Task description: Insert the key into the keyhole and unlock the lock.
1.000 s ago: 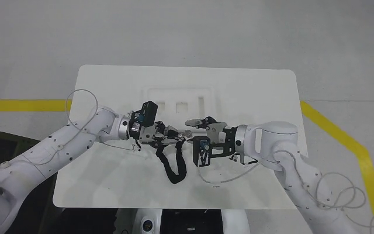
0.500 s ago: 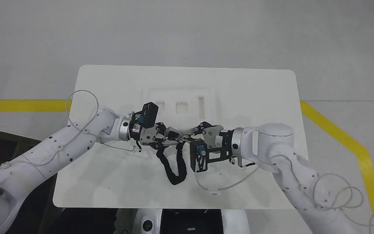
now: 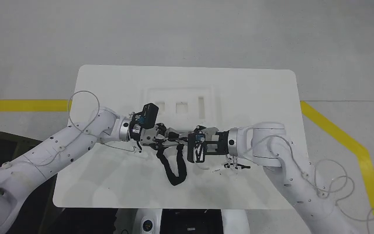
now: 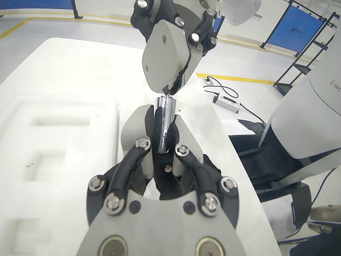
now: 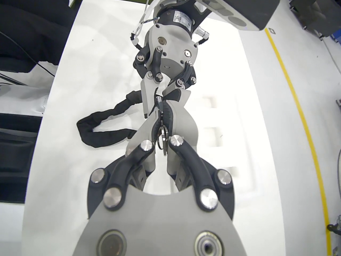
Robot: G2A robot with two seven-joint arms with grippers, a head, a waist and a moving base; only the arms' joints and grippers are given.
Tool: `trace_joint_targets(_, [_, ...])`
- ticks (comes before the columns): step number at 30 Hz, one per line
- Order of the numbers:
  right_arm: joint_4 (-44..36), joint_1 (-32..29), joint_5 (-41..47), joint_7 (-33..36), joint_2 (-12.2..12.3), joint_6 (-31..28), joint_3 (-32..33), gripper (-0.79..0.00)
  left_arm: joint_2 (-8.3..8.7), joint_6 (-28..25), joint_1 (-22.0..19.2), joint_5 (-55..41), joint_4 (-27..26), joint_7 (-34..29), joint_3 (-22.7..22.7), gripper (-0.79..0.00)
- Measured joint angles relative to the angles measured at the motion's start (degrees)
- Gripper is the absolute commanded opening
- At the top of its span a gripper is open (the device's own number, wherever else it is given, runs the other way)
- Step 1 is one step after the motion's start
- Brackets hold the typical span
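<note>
My left gripper (image 4: 163, 115) is shut on the lock (image 4: 166, 107), a chrome cylinder whose free end points at the other arm. The lock's black sleeved cable (image 3: 173, 166) hangs in a loop down to the table. My right gripper (image 5: 161, 109) is shut on the key (image 5: 161, 119), with the key ring (image 5: 162, 137) dangling between its fingers. The key's tip meets the end of the cylinder; how deep it sits is hidden. Seen from above, the left gripper (image 3: 170, 137) and right gripper (image 3: 186, 139) stand tip to tip over the table's front middle.
A white foam tray (image 3: 153, 93) with several recesses lies on the white table (image 3: 263, 88) behind the grippers. A thin white cable (image 3: 225, 168) trails under the right forearm. Bare tabletop lies to the far left and right.
The right gripper has moved left up to the lock's end and its wrist has rolled. The left arm has held the lock in place.
</note>
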Motion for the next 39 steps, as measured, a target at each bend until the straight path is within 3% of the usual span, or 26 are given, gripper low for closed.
trace_joint_targets(6, [0.1, 1.2, 8.3, 5.8, -0.4, 7.0, -1.6, -0.785, -0.04, 0.0, -0.1, 0.7, 0.3, 0.8, 0.0, -0.785])
trace_joint_targets(7, [0.0, 1.3, 9.0, 6.1, -0.4, 7.9, -1.7, -0.665, -0.02, 0.0, -0.1, 0.8, 0.3, 0.9, 0.0, -0.785])
trace_joint_targets(8, [0.0, 1.3, 9.8, 6.6, -0.4, 8.8, -1.7, -0.468, 0.02, 0.0, -0.1, 1.0, 0.4, 1.1, 0.0, -0.785])
trace_joint_targets(9, [0.0, 1.3, 10.4, 6.9, -0.4, 9.3, -1.7, -0.419, 0.06, 0.0, -0.1, 1.1, 0.5, 1.3, 0.0, -0.785])
trace_joint_targets(10, [0.0, 1.3, 10.9, 7.3, -0.4, 9.7, -1.7, -0.252, 0.11, 0.0, -0.1, 1.2, 0.6, 1.5, 0.0, -0.785])
trace_joint_targets(12, [0.0, 1.2, 12.1, 8.2, -0.3, 10.7, -1.5, -0.015, 0.25, 0.0, -0.2, 1.6, 0.9, 1.8, 0.0, -0.785])
trace_joint_targets(20, [-1.4, 0.4, 14.4, 9.1, 0.2, 12.3, -0.3, 0.000, 0.76, 0.0, -0.7, 2.6, 1.7, 2.1, 0.0, -0.785])
trace_joint_targets(28, [-3.5, -3.8, 13.8, 6.5, 1.2, 14.1, 4.4, 0.000, 0.70, 0.3, -2.6, 1.5, 6.3, -6.1, -0.6, -0.785])
trace_joint_targets(36, [-6.1, -9.8, 16.1, 4.7, 2.3, 15.8, 9.3, 0.000, -0.03, 10.7, -1.2, -1.2, 6.0, -19.8, -3.8, -0.785])
trace_joint_targets(37, [-6.3, -10.1, 16.3, 4.8, 2.4, 15.8, 9.6, 0.000, -0.09, 11.6, -1.1, -1.4, 5.6, -21.8, -4.1, -0.742])
trace_joint_targets(39, [-6.7, -10.6, 16.7, 4.9, 2.6, 16.0, 10.1, 0.000, -0.22, 13.2, -0.7, -2.4, 4.6, -25.1, -4.8, 0.000])
